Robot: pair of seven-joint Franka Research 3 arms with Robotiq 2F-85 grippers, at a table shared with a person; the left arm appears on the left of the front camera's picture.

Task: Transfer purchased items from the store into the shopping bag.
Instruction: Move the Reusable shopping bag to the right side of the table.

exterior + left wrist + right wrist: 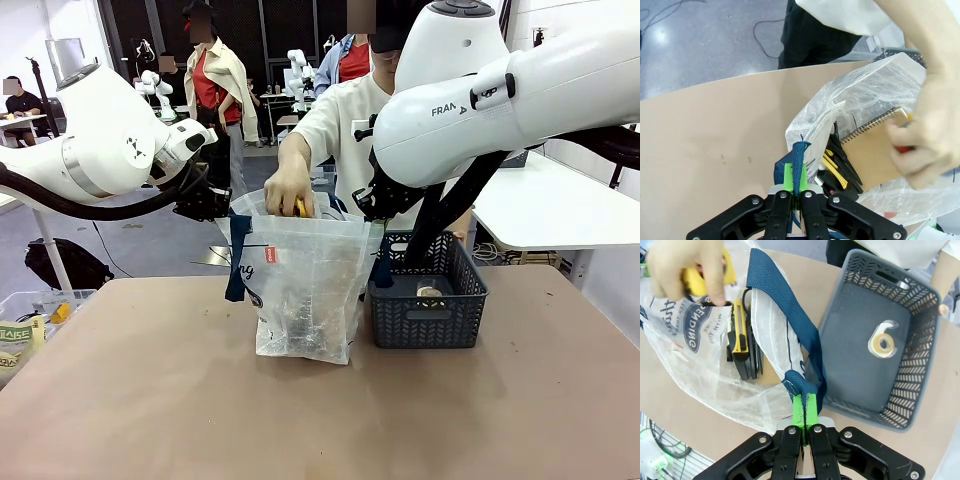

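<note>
My left gripper (796, 181) and right gripper (804, 409) each pinch 1 navy strap (785, 315) of the shopping bag (305, 290), which stands just beside the grey basket (430, 322); a person's hand (290, 188) holds a yellow item (872, 150) in its mouth

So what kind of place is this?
Probably a robot lab staged like a checkout: the left gripper and right gripper hold the shopping bag on a table, beside a grey basket.

person's hand (927, 120): motion-blurred, gripped item mostly covered | notebook (872, 152): one corner hidden by hand | shopping bag (305, 290): lettering cut short by strap (237, 255), unreadable | tape roll (430, 292): partly masked by basket (425, 322) wall
</note>
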